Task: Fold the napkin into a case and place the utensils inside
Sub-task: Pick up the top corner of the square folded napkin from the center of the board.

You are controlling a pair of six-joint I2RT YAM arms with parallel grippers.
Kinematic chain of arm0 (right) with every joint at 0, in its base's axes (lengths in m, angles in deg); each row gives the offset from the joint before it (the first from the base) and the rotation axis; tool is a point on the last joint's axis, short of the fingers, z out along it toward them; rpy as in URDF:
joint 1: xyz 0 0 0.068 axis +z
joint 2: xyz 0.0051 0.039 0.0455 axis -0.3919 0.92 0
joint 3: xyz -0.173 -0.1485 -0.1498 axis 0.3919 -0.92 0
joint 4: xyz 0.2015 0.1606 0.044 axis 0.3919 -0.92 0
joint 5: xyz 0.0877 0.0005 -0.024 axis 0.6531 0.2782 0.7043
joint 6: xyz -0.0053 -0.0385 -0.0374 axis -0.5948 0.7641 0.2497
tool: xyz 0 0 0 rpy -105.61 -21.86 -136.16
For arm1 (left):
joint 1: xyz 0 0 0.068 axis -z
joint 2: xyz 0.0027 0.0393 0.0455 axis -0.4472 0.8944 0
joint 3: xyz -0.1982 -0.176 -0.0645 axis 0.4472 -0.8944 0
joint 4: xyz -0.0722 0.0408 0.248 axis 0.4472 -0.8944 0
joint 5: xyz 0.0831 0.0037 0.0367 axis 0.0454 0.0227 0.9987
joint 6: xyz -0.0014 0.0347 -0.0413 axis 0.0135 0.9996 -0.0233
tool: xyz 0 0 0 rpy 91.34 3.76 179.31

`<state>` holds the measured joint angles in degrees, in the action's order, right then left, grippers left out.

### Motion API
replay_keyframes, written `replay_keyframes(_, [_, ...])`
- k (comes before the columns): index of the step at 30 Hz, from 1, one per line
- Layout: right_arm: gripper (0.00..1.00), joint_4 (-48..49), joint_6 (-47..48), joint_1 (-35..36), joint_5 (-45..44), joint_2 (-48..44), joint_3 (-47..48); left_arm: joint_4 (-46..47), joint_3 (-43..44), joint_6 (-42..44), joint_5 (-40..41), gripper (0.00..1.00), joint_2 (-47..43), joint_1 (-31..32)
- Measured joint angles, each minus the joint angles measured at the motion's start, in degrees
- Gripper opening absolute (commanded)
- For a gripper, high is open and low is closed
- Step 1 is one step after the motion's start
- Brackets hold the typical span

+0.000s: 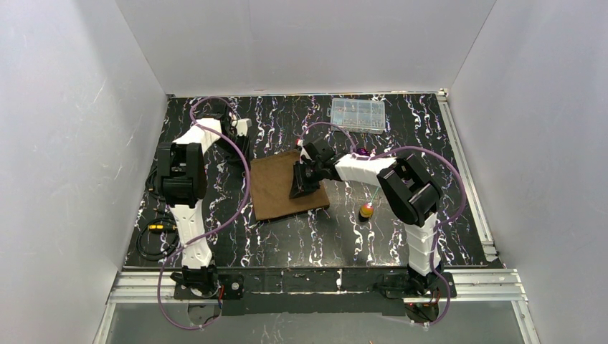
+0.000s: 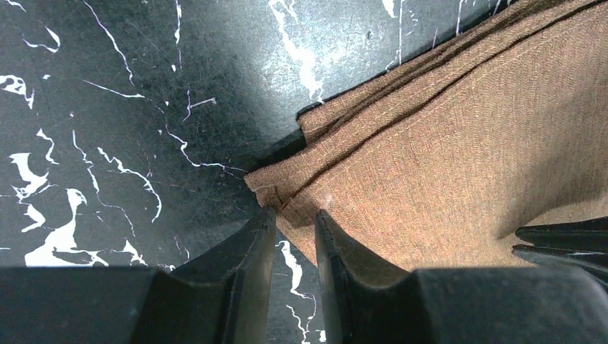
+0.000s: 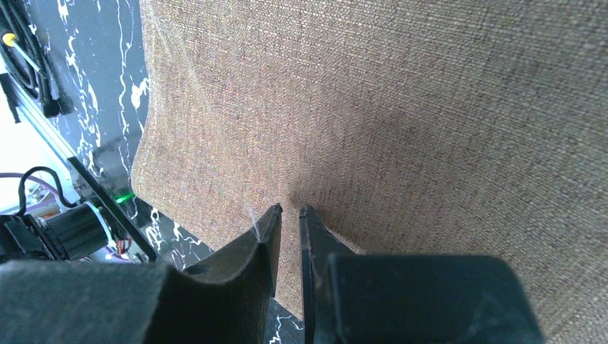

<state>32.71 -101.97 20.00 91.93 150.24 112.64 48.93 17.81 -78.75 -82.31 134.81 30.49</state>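
Right tool [image 3: 290, 208]: jaws nearly together, napkin [image 3: 401, 107] puckered at tips; I read this as pinch on cloth. Left tool [image 2: 294, 213]: jaws narrow at napkin's layered corner; I cannot tell if layers are caught. Napkin lies mid-bench [image 1: 323, 236]. Risks: uneven pull, one pinch slipping, layers separating, fold skewing. Gold-orange utensil [image 1: 366, 210] sits near right arm; a sweep could knock it.

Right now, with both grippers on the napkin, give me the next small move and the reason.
The left gripper pinches a layered corner of the napkin, the right gripper pinches the cloth inside its edges, and the gold-orange utensil lies outside it. So probably raise both a little together to start the next fold.
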Motion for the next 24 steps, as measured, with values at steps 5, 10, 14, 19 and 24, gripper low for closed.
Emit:
replay_keyframes(5, [0.23, 0.5, -0.5, 0.5, 0.1, 0.3, 0.0, -0.1, 0.0, 0.0, 0.0, 0.18, 0.2, 0.2])
replay_keyframes(10, [0.22, 1.5, -1.0, 0.9, 0.2, 1.1, 0.0, -0.2, 0.0, 0.0, 0.0, 0.17, 0.2, 0.5])
replay_keyframes(14, [0.22, 2.4, -1.7, 0.9, 0.5, 1.5, 0.0, -0.2, 0.0, 0.0, 0.0, 0.1, 0.2, 0.6])
replay_keyframes(19, [0.22, 5.1, -3.1, 0.9, 1.5, 1.9, -0.8, -0.4, 0.0, 0.4, 0.0, 0.0, 0.1, 0.8])
replay_keyframes(24, [0.21, 6.7, -3.8, 0.9, 2.1, 2.4, -1.0, -0.7, 0.0, 0.5, 0.0, 0.0, -0.6, 1.0])
